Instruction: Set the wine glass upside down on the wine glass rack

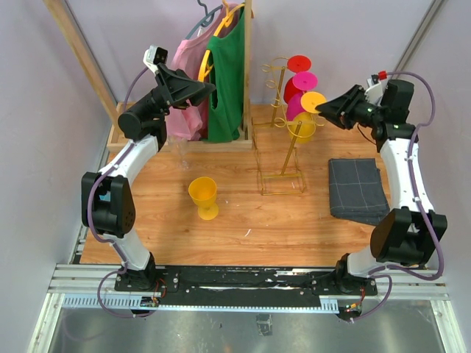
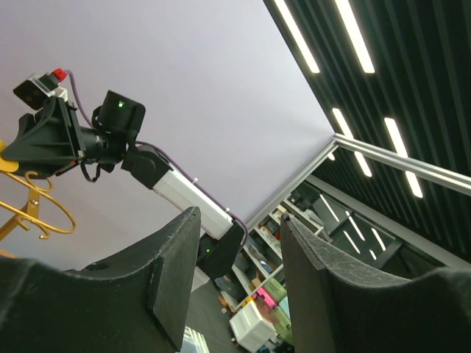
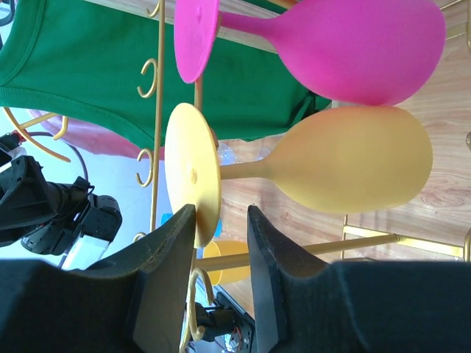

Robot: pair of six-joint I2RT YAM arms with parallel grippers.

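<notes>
At the wine glass rack [image 1: 287,160], the yellow wine glass [image 3: 346,158] hangs bowl-down, stem vertical, its foot just ahead of the right tool [image 3: 221,213] (jaws partly apart, gripping nothing), left tool [image 2: 241,220] wide, empty, well apart.

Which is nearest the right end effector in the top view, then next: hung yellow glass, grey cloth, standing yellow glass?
1. Hung yellow glass, on the rack, beside the right end effector.
2. Grey cloth, right side.
3. Standing yellow glass, left of centre.
</notes>
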